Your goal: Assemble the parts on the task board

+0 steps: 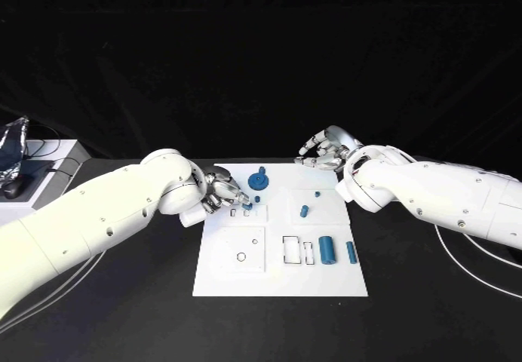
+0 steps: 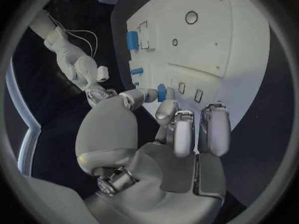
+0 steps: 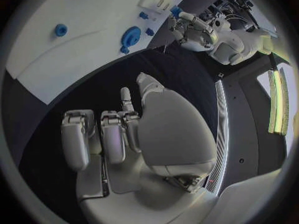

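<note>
Left hand (image 1: 221, 188) pinching a small blue part (image 2: 161, 91) above the task board (image 1: 327, 280) (left of centre); right hand (image 1: 325, 149) upper right, fingers curled on nothing.

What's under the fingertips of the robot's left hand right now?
The left hand pinches a small blue cylindrical part over the white task board, near two small rectangular slots. Whatever lies directly beneath the fingertips is covered.
</note>
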Tool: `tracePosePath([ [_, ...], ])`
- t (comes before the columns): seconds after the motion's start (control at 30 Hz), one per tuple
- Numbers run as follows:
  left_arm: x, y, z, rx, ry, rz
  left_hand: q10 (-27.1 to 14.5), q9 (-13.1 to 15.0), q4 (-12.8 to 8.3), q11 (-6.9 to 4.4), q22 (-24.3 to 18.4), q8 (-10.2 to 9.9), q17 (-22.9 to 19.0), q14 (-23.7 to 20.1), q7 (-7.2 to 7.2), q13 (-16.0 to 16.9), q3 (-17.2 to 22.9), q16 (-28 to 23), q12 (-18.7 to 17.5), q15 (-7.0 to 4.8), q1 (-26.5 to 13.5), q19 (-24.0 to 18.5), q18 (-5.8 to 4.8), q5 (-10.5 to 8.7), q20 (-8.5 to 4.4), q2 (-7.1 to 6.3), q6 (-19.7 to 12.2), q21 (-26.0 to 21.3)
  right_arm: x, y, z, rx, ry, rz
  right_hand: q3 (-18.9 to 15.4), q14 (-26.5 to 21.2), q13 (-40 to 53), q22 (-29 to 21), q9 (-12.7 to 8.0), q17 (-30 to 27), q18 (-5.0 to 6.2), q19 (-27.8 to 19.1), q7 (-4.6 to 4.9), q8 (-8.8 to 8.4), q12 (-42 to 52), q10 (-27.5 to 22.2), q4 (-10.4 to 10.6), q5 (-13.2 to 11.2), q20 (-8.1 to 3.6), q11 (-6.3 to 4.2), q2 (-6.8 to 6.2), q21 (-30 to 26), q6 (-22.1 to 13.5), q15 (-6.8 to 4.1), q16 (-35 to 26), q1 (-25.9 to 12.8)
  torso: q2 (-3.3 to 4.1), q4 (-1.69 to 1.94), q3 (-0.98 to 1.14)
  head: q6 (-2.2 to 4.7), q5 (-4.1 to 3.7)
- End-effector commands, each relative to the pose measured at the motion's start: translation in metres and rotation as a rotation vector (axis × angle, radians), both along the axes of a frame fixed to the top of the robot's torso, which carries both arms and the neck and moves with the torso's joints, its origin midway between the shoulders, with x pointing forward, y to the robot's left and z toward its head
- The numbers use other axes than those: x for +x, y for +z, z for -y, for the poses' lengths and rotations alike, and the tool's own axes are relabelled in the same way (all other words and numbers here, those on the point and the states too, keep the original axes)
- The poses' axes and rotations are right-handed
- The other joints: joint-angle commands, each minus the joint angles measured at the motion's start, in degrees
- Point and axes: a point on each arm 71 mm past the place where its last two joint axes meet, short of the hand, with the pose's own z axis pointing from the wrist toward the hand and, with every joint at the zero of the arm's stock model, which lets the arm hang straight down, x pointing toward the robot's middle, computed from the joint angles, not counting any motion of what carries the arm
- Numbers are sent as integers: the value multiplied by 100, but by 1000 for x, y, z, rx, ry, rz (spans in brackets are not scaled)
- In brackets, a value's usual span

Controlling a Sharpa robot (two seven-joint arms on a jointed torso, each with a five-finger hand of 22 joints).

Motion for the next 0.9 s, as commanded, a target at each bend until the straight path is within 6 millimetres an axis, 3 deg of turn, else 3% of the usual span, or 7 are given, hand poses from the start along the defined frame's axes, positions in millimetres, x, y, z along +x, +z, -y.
tracePosePath([
  [0.03, 2, 5, 0, 26, 32, 94, 63, 1234, -753, -17, 221, 215, 1509, 596, -328, 46, 714, 19, 44, -59, -18, 47, -59, 45, -4, -7, 385, 34, 0, -1, -1, -13, 13, -8, 40, 508, 1205, 1279, 5, 1119, -23, 408, -4, 24, -38, 305, 3, -7, -7, -10, -26, -29, -40, -11, -28, -11, 3, -2, 0, -14, 14],
  [0.27, 0, 1, 2, 68, 47, 156, 138, 1229, -753, -39, 288, 208, 1509, 596, -351, 130, 688, 19, 96, -78, -15, 98, -74, 79, -22, -4, 437, 58, 0, -2, 0, -15, 13, -8, 42, 507, 1203, 1275, 9, 1117, -21, 404, -3, 26, -40, 303, 5, -6, -7, -9, -27, -37, -42, -11, -28, -14, 7, -6, 8, -33, 40],
  [0.43, 1, -2, 4, 89, 54, 177, 194, 1219, -733, -67, 312, 171, 1509, 596, -380, 141, 556, 19, 80, -110, -52, 125, -80, 412, -61, 41, 507, 62, 1, -2, -1, -16, 14, -2, 42, 507, 1203, 1275, 9, 1117, -21, 404, -3, 26, -40, 303, 5, -6, -7, -9, -27, -37, -42, -11, -28, -14, 14, -8, 8, -50, 39],
  [0.67, -1, -11, 4, 91, 67, 168, 218, 1221, -722, -71, 318, 167, 1509, 596, -386, 175, 506, 19, 98, -114, -74, 131, -82, 449, -66, 59, 528, 63, 1, -1, -2, -14, 16, 10, 46, 507, 1205, 1270, 17, 1117, -19, 400, -2, 29, -38, 305, 9, -1, -7, -9, -28, -46, -46, -11, -29, -22, 15, -16, 12, -58, 38],
  [0.9, -4, -17, 5, 76, 71, 155, 227, 1222, -732, -78, 332, 163, 1509, 596, -394, 176, 457, 19, 95, -118, -80, 141, -85, 421, -69, 46, 536, 67, 0, -1, -3, -13, 17, 14, 49, 507, 1205, 1267, 20, 1116, -18, 398, -2, 30, -37, 306, 10, 3, -7, -9, -27, -51, -47, -10, -29, -24, 15, -15, 3, -43, 33],
])
